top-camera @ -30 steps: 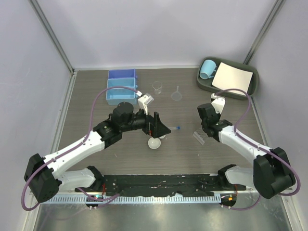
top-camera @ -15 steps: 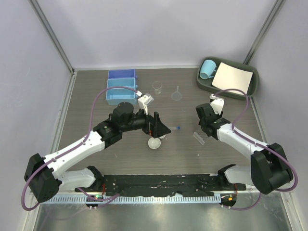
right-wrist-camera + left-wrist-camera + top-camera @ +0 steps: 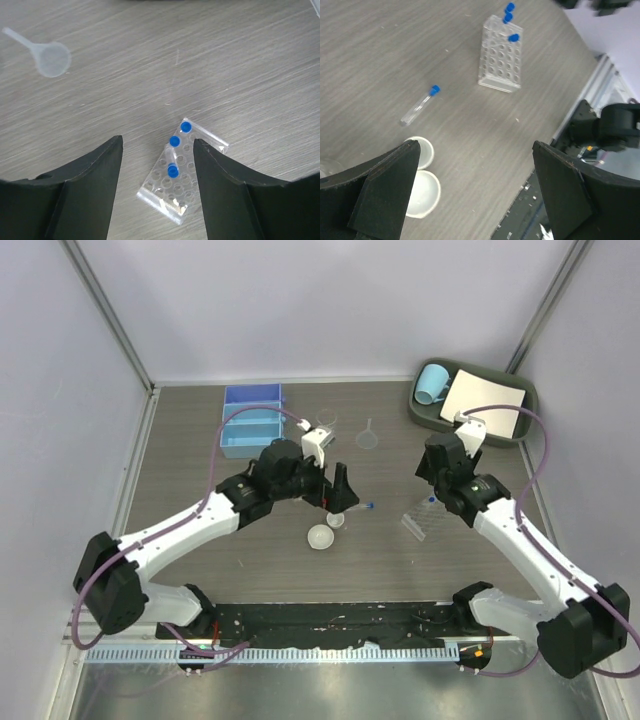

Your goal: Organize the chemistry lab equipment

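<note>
Right wrist view: right gripper jaws apart, empty, over tube rack holding three blue-capped tubes. Left gripper jaws apart, empty; loose tube lies on tabletop near two white dishes.

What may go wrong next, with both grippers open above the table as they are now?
The right gripper hangs open over the tube rack, which holds three blue-capped tubes; a slightly off descent might tip the rack. The loose tube lies flat beside the two white dishes, near the open left gripper; a finger might roll it away or bump a dish.
</note>
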### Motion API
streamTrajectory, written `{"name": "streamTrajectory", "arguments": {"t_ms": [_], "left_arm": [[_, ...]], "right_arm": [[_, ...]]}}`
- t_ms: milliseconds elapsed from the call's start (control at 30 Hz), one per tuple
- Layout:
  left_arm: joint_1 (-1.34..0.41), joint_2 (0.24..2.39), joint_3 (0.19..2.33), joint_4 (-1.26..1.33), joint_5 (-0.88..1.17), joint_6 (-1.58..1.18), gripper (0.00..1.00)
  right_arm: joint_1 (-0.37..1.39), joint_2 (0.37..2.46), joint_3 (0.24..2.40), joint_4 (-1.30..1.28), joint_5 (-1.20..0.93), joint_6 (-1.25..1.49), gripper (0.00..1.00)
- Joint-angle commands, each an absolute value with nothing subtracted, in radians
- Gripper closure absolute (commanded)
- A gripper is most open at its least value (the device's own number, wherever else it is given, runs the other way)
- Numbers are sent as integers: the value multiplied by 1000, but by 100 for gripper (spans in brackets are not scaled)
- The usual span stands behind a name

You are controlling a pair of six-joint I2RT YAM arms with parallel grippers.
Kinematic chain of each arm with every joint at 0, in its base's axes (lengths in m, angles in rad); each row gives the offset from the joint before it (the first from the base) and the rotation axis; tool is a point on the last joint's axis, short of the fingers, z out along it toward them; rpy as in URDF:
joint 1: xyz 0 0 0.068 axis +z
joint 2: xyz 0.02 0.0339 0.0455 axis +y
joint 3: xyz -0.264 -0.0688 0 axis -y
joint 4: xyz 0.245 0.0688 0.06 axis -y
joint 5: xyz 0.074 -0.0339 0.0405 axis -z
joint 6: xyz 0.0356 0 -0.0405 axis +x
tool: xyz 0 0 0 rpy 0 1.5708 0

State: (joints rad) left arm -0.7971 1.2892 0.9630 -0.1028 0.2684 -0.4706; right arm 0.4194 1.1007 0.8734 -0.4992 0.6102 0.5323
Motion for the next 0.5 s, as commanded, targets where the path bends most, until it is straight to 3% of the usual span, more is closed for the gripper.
{"name": "streamTrajectory", "arguments": {"t_ms": [0, 167, 467], "left_arm": [[-793, 1431, 1118, -208, 180, -324, 0], [-795, 1610, 1302, -325, 130, -210, 0], [-801, 1787, 1400, -350, 117, 24, 0]], "right_arm": [[440, 1042, 976, -610, 529, 505, 36], [504, 985, 1012, -701, 462, 506, 36], [543, 832, 1034, -824, 328, 511, 34]]}}
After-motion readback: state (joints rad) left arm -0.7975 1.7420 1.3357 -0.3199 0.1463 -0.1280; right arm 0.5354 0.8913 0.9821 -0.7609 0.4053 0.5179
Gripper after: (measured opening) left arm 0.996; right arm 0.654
